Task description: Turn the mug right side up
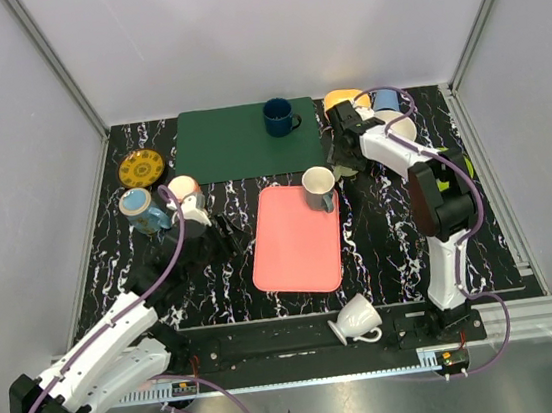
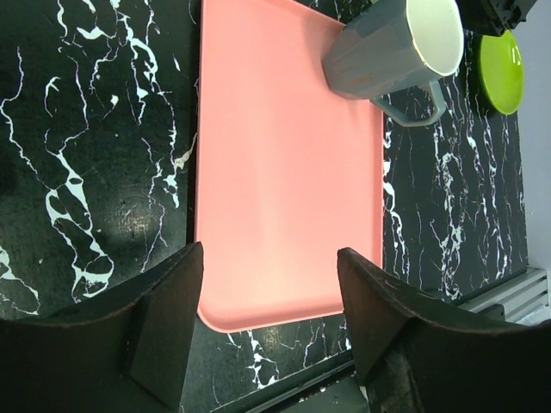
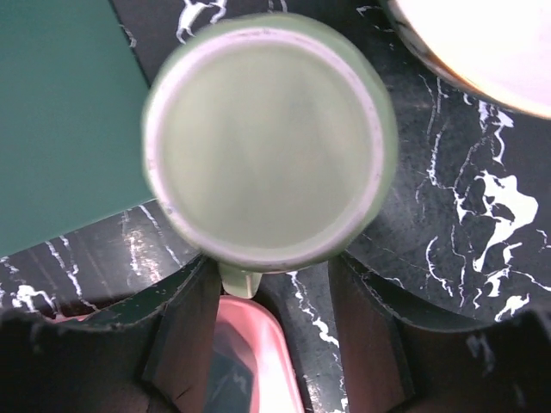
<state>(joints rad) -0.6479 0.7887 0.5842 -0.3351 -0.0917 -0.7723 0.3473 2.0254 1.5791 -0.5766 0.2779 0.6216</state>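
The right gripper (image 3: 271,262) hangs close over the mug (image 3: 267,142), jaws apart, clamped on nothing. The left gripper (image 2: 269,254), also apart and empty, hovers just left of the tray (image 2: 275,172). The mug stands upside down just beyond the tray's far right corner. The turn is still to be done: best ease the right gripper in before it closes, fingers wide of rim and handle, so nothing tips it

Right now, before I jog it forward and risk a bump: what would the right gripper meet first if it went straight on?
The pale green mug, which sits centred just ahead of the open right gripper. How near it is, the blurred view does not show.
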